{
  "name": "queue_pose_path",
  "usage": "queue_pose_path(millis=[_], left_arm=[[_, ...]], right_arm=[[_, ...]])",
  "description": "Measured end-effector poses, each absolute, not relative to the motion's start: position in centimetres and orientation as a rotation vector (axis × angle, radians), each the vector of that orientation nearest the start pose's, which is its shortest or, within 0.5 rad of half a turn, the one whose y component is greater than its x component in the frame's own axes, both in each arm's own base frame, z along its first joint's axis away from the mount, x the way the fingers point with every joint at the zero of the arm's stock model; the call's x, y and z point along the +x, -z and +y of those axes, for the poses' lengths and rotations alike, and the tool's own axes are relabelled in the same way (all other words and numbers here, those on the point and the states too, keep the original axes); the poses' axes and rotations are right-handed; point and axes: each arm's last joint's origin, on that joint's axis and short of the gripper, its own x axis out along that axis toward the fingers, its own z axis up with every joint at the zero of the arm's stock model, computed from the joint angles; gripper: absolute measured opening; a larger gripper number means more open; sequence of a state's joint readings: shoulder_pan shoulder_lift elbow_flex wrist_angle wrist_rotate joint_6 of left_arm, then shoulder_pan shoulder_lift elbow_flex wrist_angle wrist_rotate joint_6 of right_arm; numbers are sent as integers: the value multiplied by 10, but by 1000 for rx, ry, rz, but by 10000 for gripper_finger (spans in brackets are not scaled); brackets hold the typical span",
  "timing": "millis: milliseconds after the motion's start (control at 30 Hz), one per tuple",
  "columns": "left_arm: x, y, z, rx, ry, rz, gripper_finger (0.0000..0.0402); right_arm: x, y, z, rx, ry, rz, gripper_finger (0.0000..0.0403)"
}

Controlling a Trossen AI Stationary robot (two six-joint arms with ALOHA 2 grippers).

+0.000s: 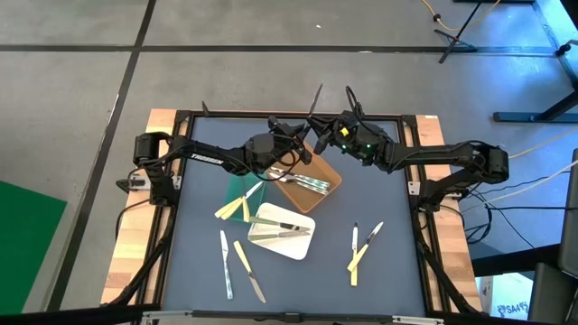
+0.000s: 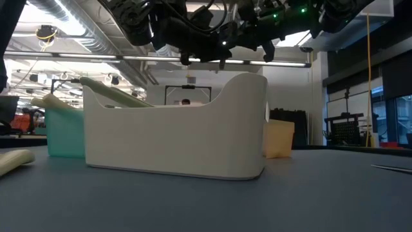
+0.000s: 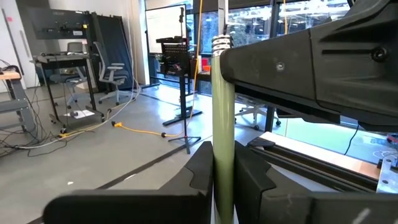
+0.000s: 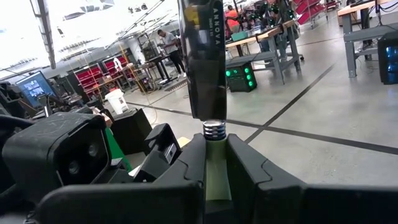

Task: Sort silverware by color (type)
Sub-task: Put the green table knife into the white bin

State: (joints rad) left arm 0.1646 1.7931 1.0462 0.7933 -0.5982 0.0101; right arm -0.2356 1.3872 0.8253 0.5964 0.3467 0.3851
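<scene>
Several pieces sorted into trays, four loose around white tray (image 1: pixel 282 232); left gripper (image 3: pixel 224 168) and right gripper (image 4: pixel 216 163) both pinching one green-handled utensil (image 3: pixel 222 124).

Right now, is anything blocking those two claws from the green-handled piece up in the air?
Nothing visible does. The left claw and the right claw are both shut on the same green-handled piece, held in the air near the brown tray.
</scene>
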Motion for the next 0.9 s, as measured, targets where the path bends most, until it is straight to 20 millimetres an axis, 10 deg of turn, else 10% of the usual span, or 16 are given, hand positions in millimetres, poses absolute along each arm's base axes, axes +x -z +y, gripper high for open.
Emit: queue_pose_path(millis=[433, 900], left_arm=[[382, -243, 80, 0, -762, -42, 27], [383, -243, 79, 3, -743, -42, 26]], right_arm=[[296, -287, -81, 378, 537, -141, 32], [293, -288, -83, 363, 553, -135, 127]])
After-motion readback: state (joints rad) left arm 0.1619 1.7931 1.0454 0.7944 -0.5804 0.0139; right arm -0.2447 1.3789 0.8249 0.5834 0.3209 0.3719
